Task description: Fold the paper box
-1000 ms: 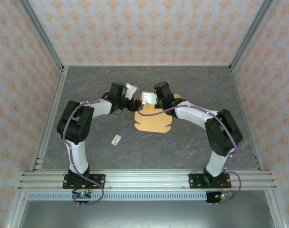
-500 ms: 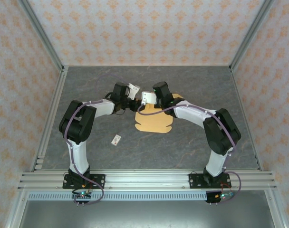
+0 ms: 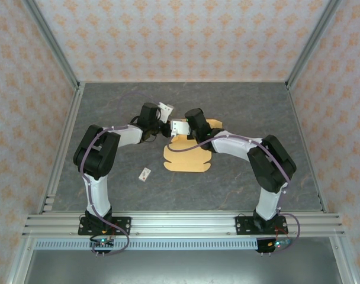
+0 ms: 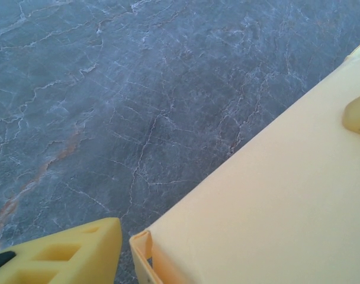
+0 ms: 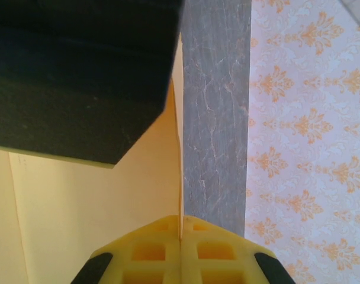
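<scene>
The paper box [image 3: 187,156] was an unfolded, light orange-tan sheet with scalloped flaps. It lay near the middle of the table [image 3: 245,106], between my two arms. Its near part rested flat on the grey stone-patterned surface, and its far edge ran in under both wrists.

In the right wrist view, the sheet [image 5: 97,201] met my right gripper [image 5: 181,223] edge-on. The two yellow fingers [image 5: 150,251] were pressed together on that thin edge, with no gap between them. I recorded the right gripper as fully closed and clamping the paper box. A black, out-of-focus body [image 5: 79,71] sat above the sheet in that view, and I could not identify it.

From above, my left gripper [image 3: 166,129] was at the sheet's far left corner, nose to nose with the right one. Its wrist view showed one yellow finger [image 4: 67,254] just beside the sheet's corner [image 4: 269,201], with a narrow strip of table between them. The other finger was hidden behind the paper. I could not tell how wide those jaws stood, but they held nothing.

A small white tag [image 3: 145,174] lay on the table, well apart from the sheet to its near left. Patterned walls [image 3: 186,35] enclosed the table on three sides.
</scene>
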